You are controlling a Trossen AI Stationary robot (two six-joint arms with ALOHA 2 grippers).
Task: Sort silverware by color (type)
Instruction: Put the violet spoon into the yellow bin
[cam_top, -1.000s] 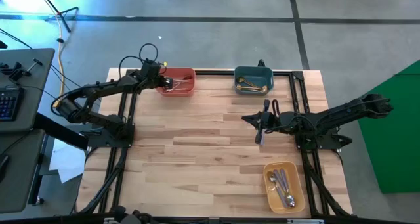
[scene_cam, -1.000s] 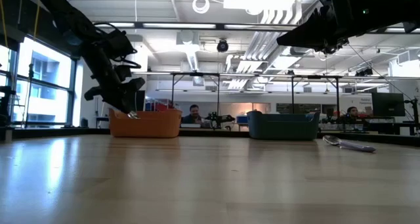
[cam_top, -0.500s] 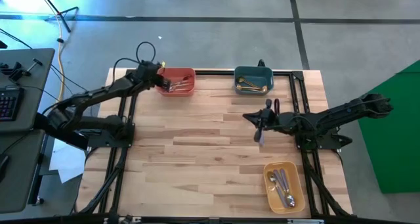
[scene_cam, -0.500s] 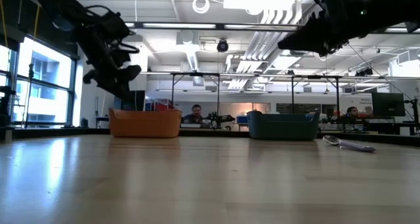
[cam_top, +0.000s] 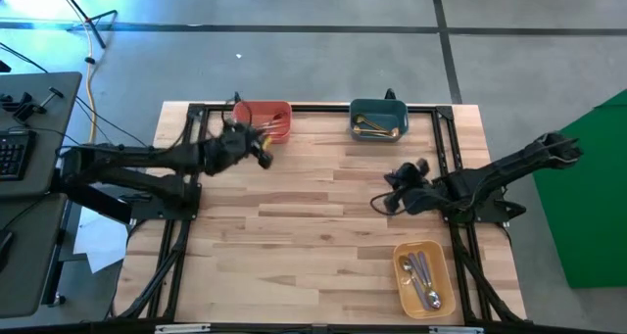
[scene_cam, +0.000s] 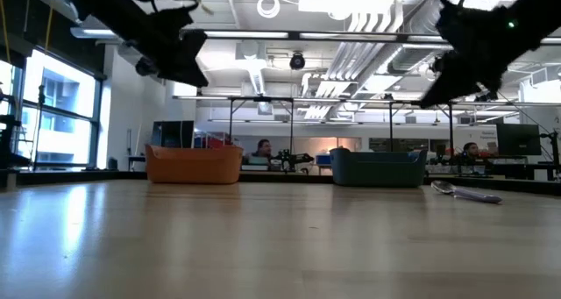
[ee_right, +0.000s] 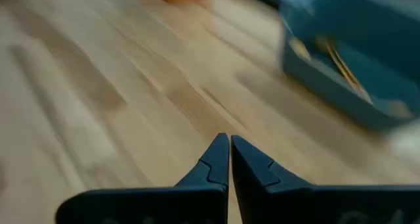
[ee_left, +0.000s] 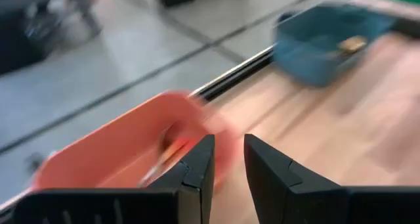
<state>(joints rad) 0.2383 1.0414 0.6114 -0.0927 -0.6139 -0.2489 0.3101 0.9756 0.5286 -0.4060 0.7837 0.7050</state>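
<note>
A purple-handled spoon (scene_cam: 465, 192) lies flat on the table; in the high view my right arm covers it. Orange-red spoons (cam_top: 275, 128) lie in the coral bowl (cam_top: 265, 114). Gold spoons (cam_top: 377, 128) lie in the teal bowl (cam_top: 378, 107), and purple ones (cam_top: 422, 273) in the yellow bowl (cam_top: 404, 285). My left gripper (cam_top: 263, 154) (ee_left: 228, 161) is open and empty, above the table just on the near side of the coral bowl. My right gripper (cam_top: 380, 204) (ee_right: 230, 152) is shut and empty, raised above the table's right half.
The coral bowl (scene_cam: 193, 165) and teal bowl (scene_cam: 377, 167) stand at the far edge, the yellow bowl at the near right corner. A dark frame (cam_top: 313, 109) runs along the table's far edge and sides. Bare wood (cam_top: 294, 236) fills the middle and near left.
My left gripper has left the coral bowl, risen and drawn back toward the near edge; the spoon tip seen at its fingers a second ago is gone from them. My right gripper has shifted a little to the right and sunk. The purple spoon has stayed where it lay.
</note>
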